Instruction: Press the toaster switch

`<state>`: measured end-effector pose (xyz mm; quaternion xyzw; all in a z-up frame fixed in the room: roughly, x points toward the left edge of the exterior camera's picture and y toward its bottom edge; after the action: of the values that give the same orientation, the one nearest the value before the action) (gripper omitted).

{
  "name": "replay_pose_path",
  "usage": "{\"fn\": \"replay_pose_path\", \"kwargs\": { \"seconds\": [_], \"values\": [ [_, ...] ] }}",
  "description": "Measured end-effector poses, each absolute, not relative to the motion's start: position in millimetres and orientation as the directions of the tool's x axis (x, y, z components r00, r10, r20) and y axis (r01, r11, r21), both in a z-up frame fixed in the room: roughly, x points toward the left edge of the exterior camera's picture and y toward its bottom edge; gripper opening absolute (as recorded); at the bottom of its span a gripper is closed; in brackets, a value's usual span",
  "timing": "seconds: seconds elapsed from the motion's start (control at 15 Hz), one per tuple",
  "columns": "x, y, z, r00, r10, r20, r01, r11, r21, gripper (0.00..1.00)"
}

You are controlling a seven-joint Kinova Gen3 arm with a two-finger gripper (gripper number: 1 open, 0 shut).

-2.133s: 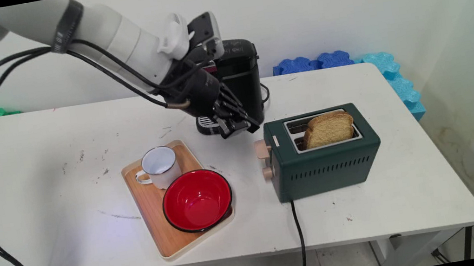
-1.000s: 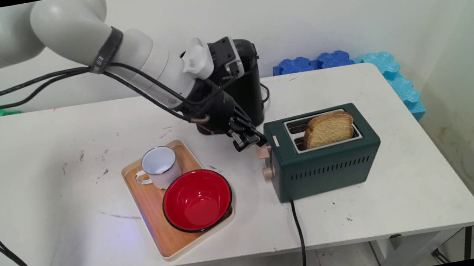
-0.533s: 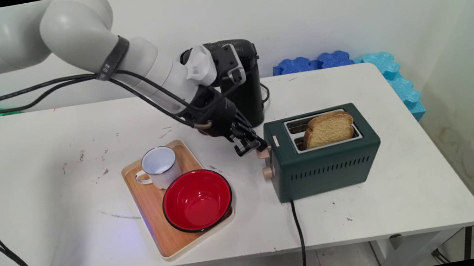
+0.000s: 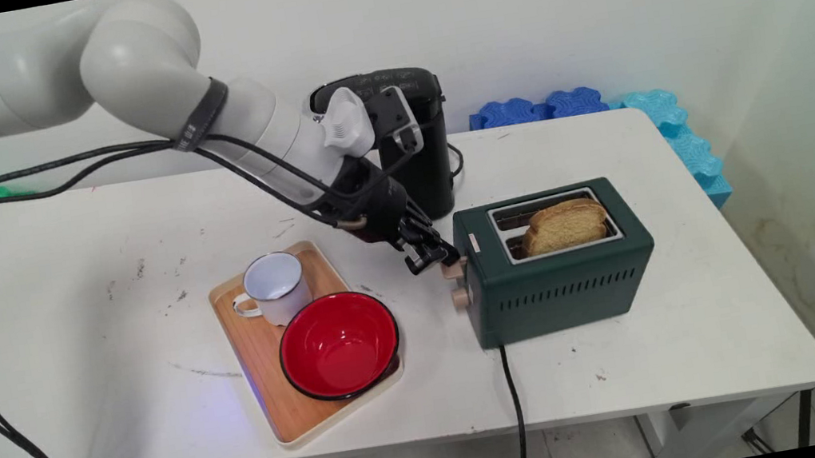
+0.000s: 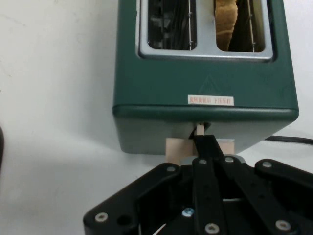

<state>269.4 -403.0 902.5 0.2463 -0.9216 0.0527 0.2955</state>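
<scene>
Gripper [image 4: 434, 257], fingers pressed together, bore on toaster lever [image 5: 199, 146] at green toaster [image 4: 559, 271] end nearest the tray [image 4: 257, 356]. Bread slice [image 4: 564, 224] sat low in the front slot. Lever looked stiff, sprung; best pushed from its top.

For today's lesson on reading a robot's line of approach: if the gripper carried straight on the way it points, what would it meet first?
The gripper is already at the toaster's lever; going on, it would likely meet the end wall behind it. The hand view suggests contact, though depth is unclear.
</scene>
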Motion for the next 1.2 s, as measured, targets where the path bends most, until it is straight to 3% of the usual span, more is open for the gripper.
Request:
{"fn": "replay_pose_path", "kwargs": {
  "seconds": [1.2],
  "values": [
    [270.8, -402.3, 874.9, -0.698, -0.394, 0.598, -0.473, 0.881, 0.028, 0.00]
  ]
}}
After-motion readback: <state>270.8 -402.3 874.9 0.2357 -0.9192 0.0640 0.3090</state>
